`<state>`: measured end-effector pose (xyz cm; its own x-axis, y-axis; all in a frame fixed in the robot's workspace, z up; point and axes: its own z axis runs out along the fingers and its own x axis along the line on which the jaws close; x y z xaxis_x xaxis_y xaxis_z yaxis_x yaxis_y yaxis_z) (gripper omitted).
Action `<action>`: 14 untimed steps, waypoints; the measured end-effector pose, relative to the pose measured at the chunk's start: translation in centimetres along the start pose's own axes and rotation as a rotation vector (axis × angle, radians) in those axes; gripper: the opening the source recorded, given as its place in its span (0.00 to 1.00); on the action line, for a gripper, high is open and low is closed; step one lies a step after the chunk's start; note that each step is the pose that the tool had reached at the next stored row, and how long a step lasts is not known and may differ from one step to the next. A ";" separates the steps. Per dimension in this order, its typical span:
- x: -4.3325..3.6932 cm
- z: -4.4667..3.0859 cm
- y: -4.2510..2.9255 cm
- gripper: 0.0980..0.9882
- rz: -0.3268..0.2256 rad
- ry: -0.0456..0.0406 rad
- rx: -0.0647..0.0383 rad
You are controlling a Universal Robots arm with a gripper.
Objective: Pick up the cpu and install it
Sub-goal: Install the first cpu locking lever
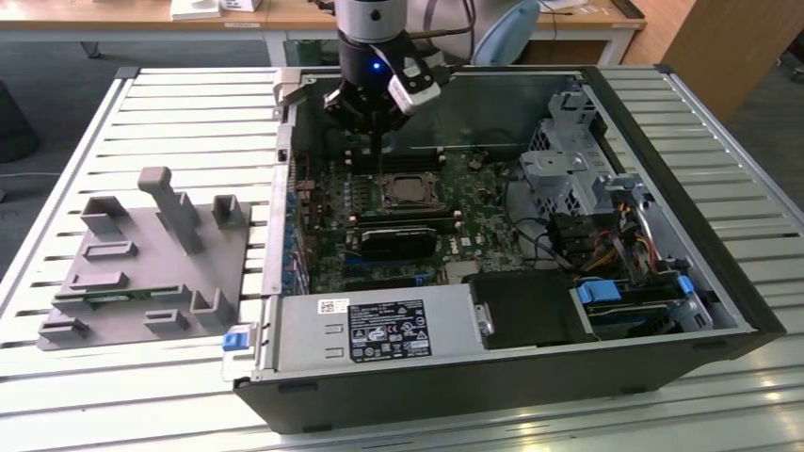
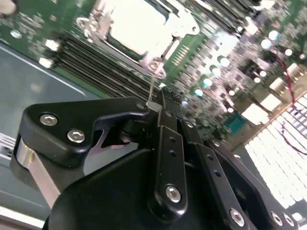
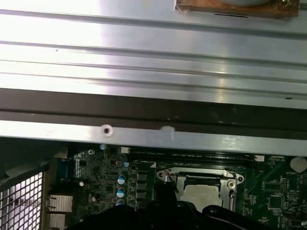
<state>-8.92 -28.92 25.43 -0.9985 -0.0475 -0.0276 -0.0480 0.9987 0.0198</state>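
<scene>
gripper (image 1: 375, 141) hangs low inside the open computer case (image 1: 703, 311), just behind the socket (image 1: 405, 191), and in the second wrist view its fingers (image 2: 168, 120) look pressed together at the socket's thin metal lever. the cpu (image 1: 405, 193) sits in the socket, metal frame around it, silver top showing in both wrist views (image 3: 204, 194). seated there, it looks already delivered. the grey fixture tray (image 1: 138, 273) on the slatted table (image 1: 75, 141) lies well apart.

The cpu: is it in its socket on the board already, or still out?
In: the cpu lies flat inside the socket's metal frame, in both wrist views too.
</scene>
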 end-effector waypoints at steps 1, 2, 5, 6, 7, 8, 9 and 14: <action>-0.37 0.01 -0.01 0.01 0.000 0.0001 0.000; -0.72 0.03 -0.03 0.01 0.000 0.0002 0.000; -1.60 0.09 -0.06 0.01 0.000 0.0005 0.000; -1.68 0.10 -0.07 0.01 0.000 0.0005 0.000; -1.69 0.10 -0.07 0.01 0.000 0.0004 0.000; -1.69 0.10 -0.07 0.01 0.000 0.0005 0.000; -1.69 0.10 -0.07 0.01 0.000 0.0005 0.000; -1.72 0.27 -0.07 0.01 0.002 -0.0015 -0.036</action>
<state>-7.20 -28.90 25.21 -0.9986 -0.0451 -0.0290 -0.0467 0.9974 0.0555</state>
